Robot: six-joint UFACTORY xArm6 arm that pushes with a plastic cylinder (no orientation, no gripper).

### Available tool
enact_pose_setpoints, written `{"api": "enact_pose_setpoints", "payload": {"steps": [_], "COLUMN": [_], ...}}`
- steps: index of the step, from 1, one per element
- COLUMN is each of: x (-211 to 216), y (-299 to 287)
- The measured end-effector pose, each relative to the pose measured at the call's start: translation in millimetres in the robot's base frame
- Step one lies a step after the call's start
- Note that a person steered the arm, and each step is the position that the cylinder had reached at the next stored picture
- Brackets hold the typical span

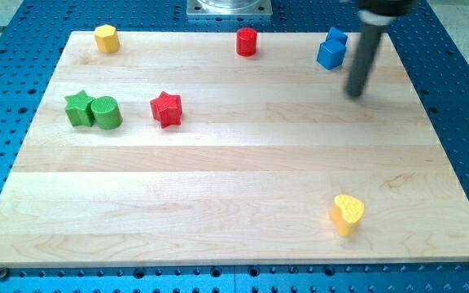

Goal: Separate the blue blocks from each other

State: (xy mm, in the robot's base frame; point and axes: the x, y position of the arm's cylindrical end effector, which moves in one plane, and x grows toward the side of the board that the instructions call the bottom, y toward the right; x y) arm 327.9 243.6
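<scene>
Two blue blocks touch each other near the view's top right: a larger blue cube (330,54) in front and a smaller blue block (337,36) right behind it, its shape unclear. My tip (354,93) is on the board just right of and below the blue pair, a short gap from the cube. The dark rod rises from it towards the view's top edge.
A wooden board (234,203) lies on a blue perforated table. A yellow hexagon (106,37) is at top left, a red cylinder (247,41) at top middle. A green star (78,107), green cylinder (106,112) and red star (167,108) are at left. A yellow heart (347,213) is at bottom right.
</scene>
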Motion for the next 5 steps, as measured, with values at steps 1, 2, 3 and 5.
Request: {"api": "enact_pose_setpoints", "payload": {"steps": [1, 2, 3, 5], "x": [-49, -107, -126, -96], "y": [100, 95, 49, -70]}}
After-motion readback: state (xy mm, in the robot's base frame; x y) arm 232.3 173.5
